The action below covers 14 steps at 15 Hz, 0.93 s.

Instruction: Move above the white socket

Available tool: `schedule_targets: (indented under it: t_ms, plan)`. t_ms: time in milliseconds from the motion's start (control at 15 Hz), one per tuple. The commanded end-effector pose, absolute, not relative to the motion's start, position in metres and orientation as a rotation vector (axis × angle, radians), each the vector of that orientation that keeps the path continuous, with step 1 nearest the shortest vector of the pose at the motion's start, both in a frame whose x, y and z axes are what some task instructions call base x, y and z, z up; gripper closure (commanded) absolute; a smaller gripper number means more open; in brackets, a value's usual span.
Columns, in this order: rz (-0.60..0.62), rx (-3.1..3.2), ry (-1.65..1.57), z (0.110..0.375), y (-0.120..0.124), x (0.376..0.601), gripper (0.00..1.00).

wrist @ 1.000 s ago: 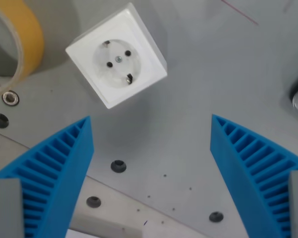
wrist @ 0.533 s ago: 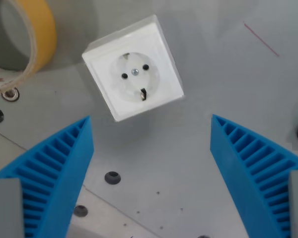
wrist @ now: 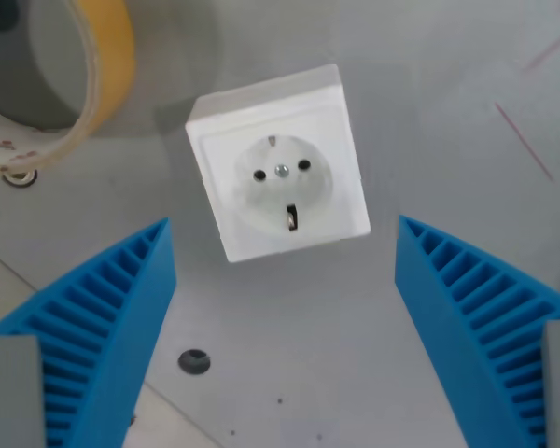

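Two fingers (wrist: pixel 103 327) spread, clear of white socket (wrist: pixel 278 175).

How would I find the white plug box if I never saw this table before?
Start at the grey metal table and look between the two blue ribbed fingers of the open gripper. Just beyond them lies the white socket, a square box. Unlike the yellow tape roll at the wrist view's upper left, it has a round face with two dark holes and a middle screw.

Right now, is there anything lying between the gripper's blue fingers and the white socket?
No. In the wrist view, only bare grey table separates the open gripper from the white socket.
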<state>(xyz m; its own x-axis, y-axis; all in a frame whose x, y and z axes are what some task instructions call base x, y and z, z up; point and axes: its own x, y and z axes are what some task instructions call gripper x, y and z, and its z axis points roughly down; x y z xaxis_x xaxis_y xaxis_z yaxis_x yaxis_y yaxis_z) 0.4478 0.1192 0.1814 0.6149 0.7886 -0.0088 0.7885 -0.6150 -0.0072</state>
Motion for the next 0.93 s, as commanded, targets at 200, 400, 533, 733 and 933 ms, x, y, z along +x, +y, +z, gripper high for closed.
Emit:
schedule_targets:
  t_ms: [200,400,533,733,933]
  plan:
    - [-0.109,-2.709,-1.69,0.171,0.126,0.446,0.0]
    - [-0.1,-2.711,-1.688,0.168,0.129,0.448,0.0]
    - [-0.094,-2.708,-1.691,0.166,0.131,0.448,0.0]
    - [-0.089,-2.715,-1.682,0.164,0.132,0.449,0.0]
    - [-0.081,-2.725,-1.666,0.163,0.134,0.45,0.0]
